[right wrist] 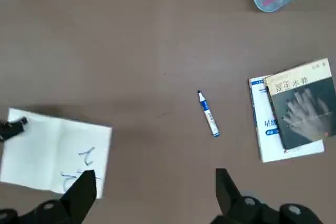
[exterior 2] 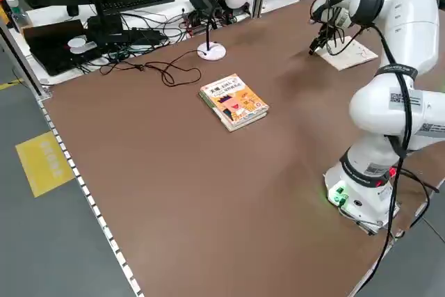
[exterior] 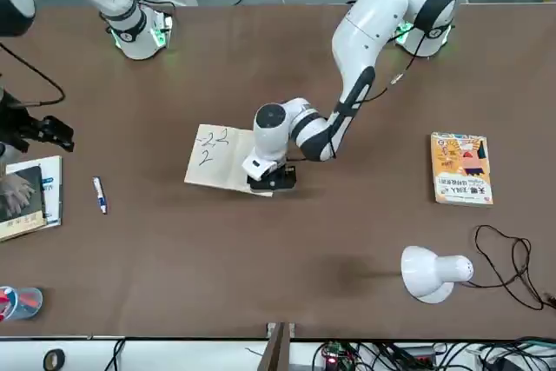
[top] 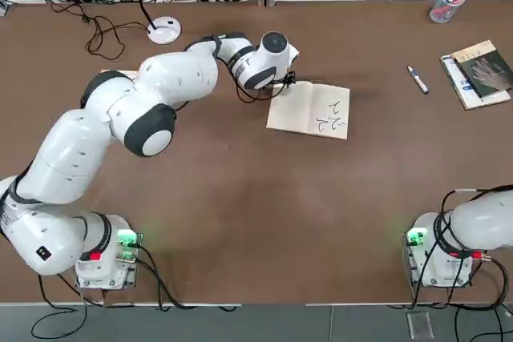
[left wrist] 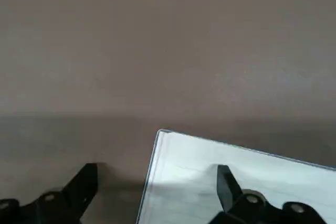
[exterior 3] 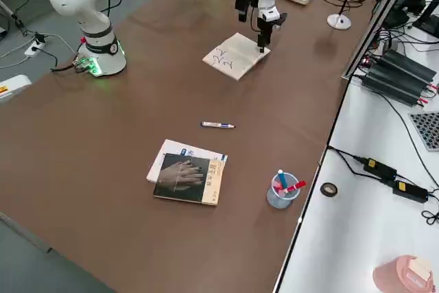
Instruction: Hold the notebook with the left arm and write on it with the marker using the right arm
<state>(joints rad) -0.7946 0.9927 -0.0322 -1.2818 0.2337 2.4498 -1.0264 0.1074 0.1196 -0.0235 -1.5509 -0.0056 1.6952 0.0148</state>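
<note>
The cream-white notebook lies open and flat at mid-table, with dark scribbles on its right part. My left gripper hangs low over the notebook's far left corner. Its wrist view shows the gripper open: one finger is over the page, the other is over bare table beside the notebook's edge. The marker lies alone on the table to the right of the notebook. My right gripper is open and empty, high up over the table, looking down on marker and notebook.
A grey photo-cover book lies on another at the right edge, and a clear cup with red-tipped pens stands behind them. A white desk lamp stands at the back left. A yellow-orange book lies under the left arm's elbow side.
</note>
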